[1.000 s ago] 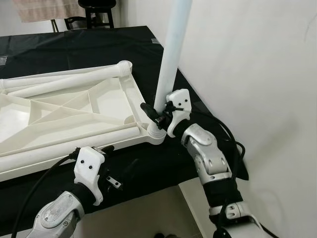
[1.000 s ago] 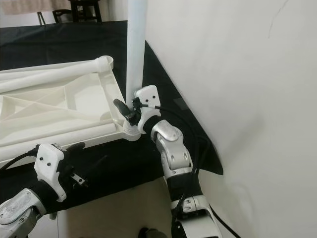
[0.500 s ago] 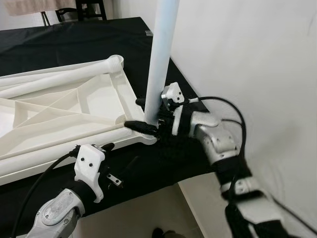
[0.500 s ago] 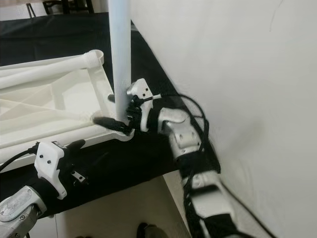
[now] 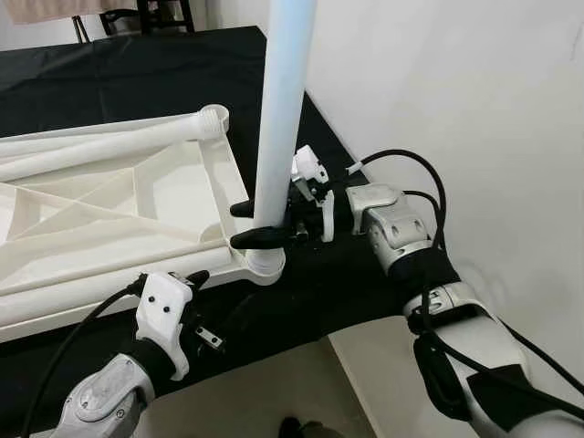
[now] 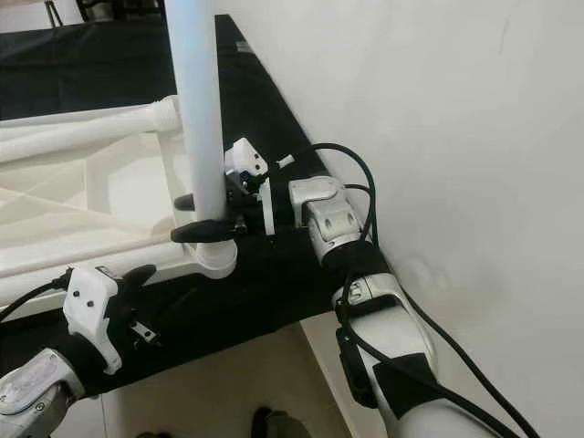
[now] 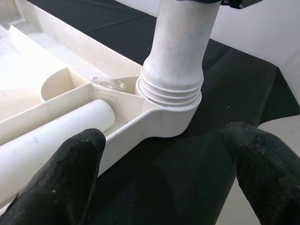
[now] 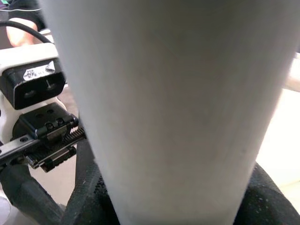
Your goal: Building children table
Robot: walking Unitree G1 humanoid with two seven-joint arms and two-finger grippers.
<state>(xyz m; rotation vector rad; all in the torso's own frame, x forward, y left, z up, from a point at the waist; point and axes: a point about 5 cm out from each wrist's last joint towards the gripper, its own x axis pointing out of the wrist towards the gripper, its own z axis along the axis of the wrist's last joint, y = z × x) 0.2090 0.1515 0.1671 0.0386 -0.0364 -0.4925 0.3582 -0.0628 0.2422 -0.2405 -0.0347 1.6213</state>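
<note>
Right jaws clamped on the upright table leg at the corner of the upturned children's table.

The white tabletop (image 5: 109,210) lies underside up on a black-covered desk (image 5: 137,82), its ribs and rim facing the camera, with another leg (image 5: 119,146) lying along its far edge. At the near corner a white leg (image 5: 278,128) stands upright in the round corner socket (image 7: 171,112) (a band of threads shows just above the socket's collar). The right gripper (image 5: 260,224) reaches in from the wall side, and its two black fingers (image 5: 255,239) close around the leg low down, just above the socket. The left gripper (image 7: 164,173) hovers near the desk's front edge, short of the socket, its jaws spread wide and holding nothing.
</note>
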